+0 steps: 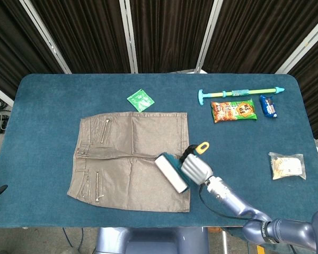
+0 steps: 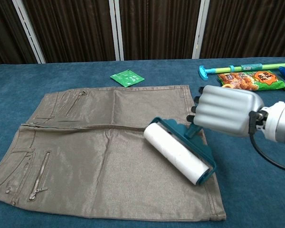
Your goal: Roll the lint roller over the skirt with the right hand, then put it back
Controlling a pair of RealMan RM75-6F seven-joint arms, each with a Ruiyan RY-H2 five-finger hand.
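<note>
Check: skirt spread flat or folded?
Spread flat: the skirt lies open on the table, waistband, zippers and hem all visible, no fold seen.

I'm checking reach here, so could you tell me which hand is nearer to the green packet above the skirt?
Right. The right hand holds the lint roller on the skirt, below-right of the green packet; only a fingertip of the left hand is in view, at the left edge of the head view.

Roller (image 2: 179,151) handle hidden inside right hand (image 2: 225,111); only yellow tip (image 1: 203,145) shows in head view. Fingertips in sight in chest view. Right arm (image 2: 279,127) cut by right edge in chest view, by bottom edge in head view. Pump toy (image 2: 242,67) cut at right edge in chest view. Print on snack bag (image 1: 234,111) and green packet (image 1: 140,100) too small to read. Left hand not seen but for a fingertip at left edge in head view.
</note>
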